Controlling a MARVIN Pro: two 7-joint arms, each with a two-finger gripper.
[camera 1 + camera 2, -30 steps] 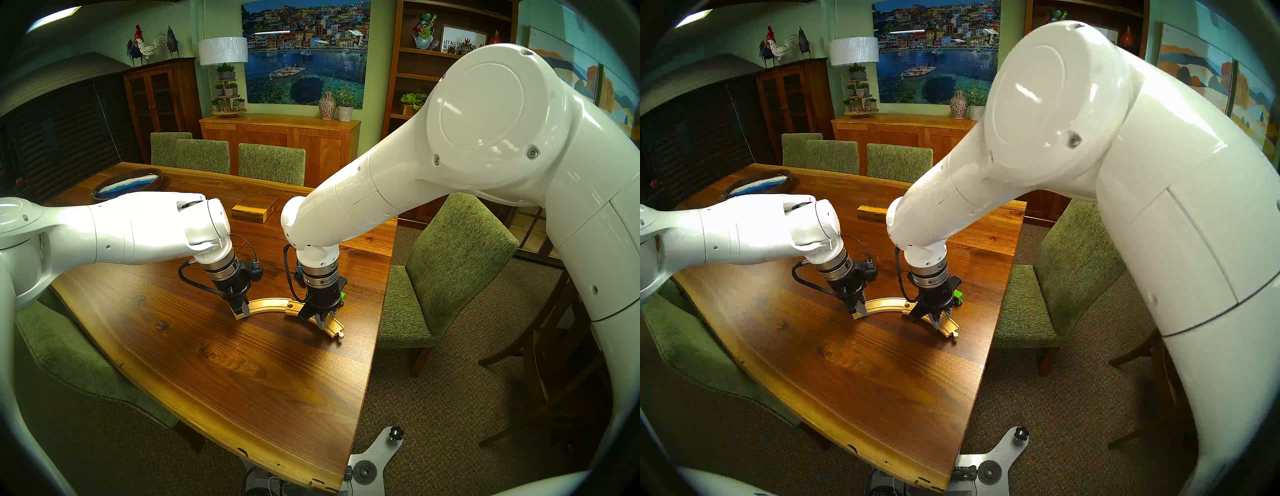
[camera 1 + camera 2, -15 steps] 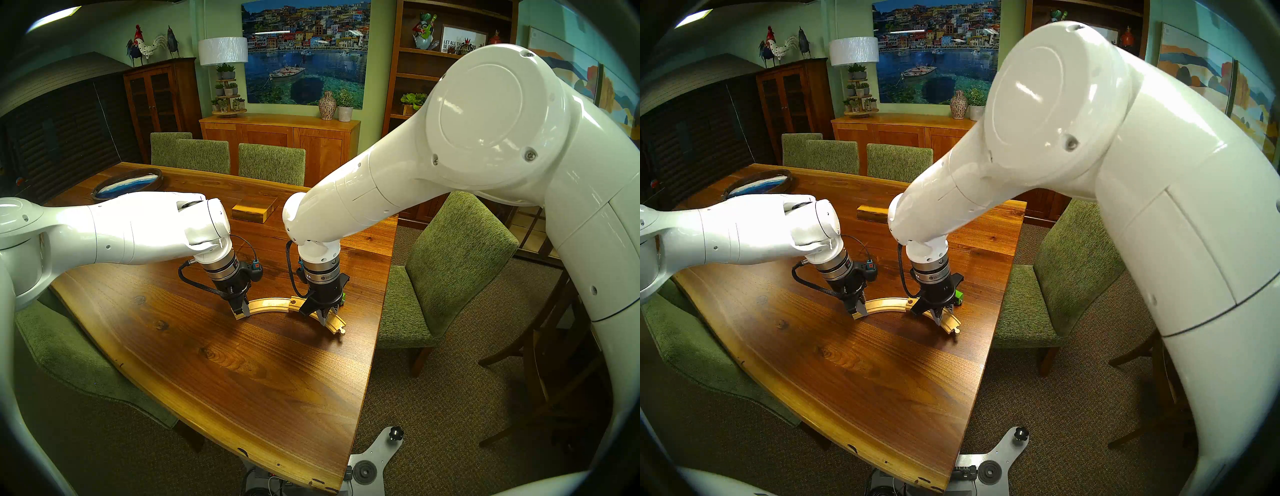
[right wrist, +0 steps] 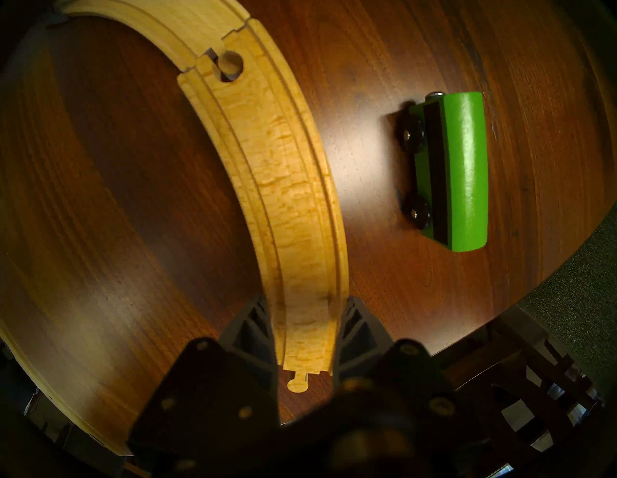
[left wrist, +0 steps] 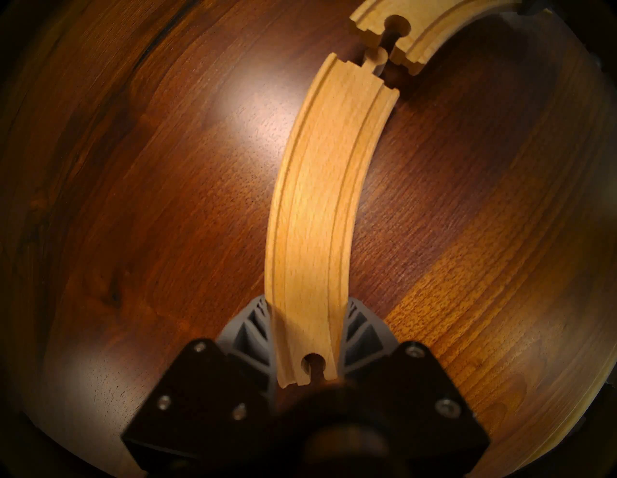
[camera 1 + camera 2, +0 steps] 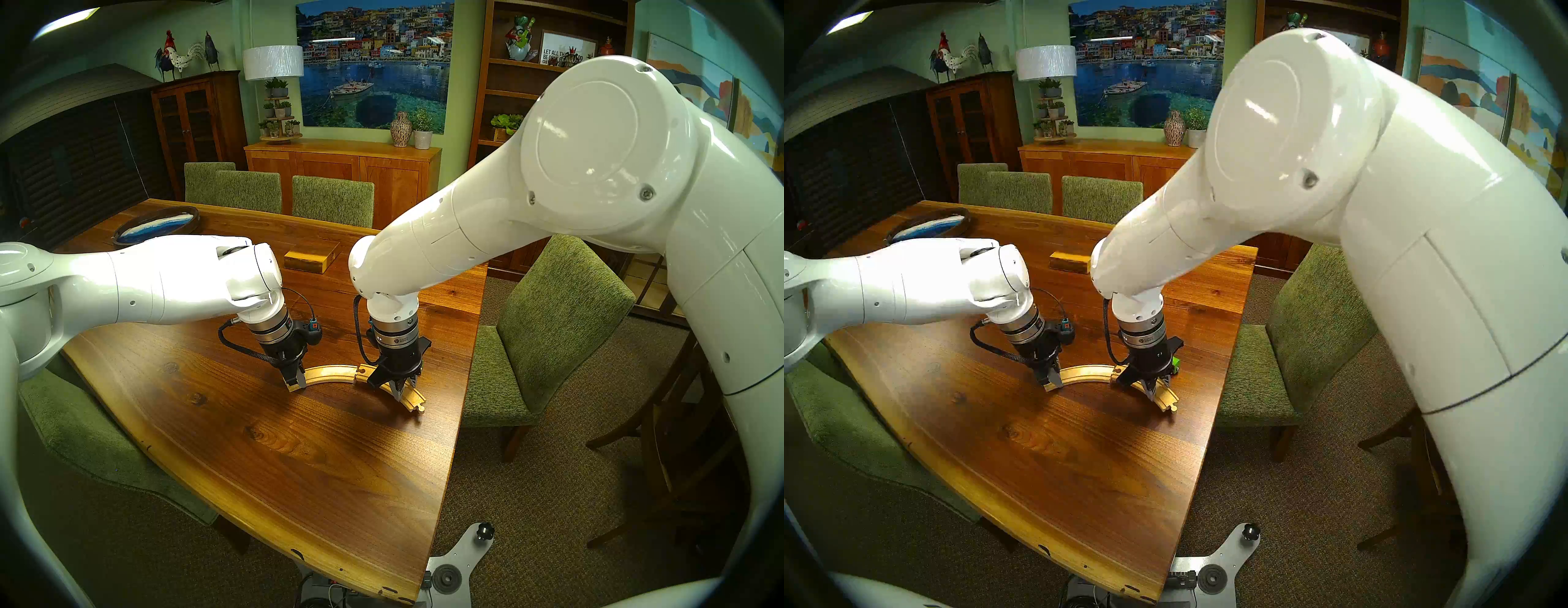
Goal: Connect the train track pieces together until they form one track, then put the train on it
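Note:
Two pale curved train track pieces lie on the dark wooden table. My left gripper point(image 5: 298, 384) point(image 4: 307, 310) is shut on the socket end of the left piece point(image 5: 329, 373) point(image 4: 320, 200). My right gripper point(image 5: 401, 390) point(image 3: 305, 310) is shut on the right piece point(image 5: 413, 399) point(image 3: 283, 167) near its peg end. The left piece's peg point(image 4: 379, 56) sits at the mouth of the right piece's socket point(image 4: 397, 25). The ends are not flush, and a small gap and offset show. The green train point(image 3: 464, 170) point(image 5: 1176, 364) rests on the table just beyond the right gripper.
A rectangular wooden box point(image 5: 312, 256) and an oval blue dish point(image 5: 157, 225) sit farther back on the table. The table's right edge point(image 3: 500, 300) runs close to the train. Green upholstered chairs point(image 5: 551, 322) stand around the table.
My right gripper has turned and shifted slightly right and away with its piece, drawing the socket end back off the left piece's end. The left gripper and its piece have stayed put.

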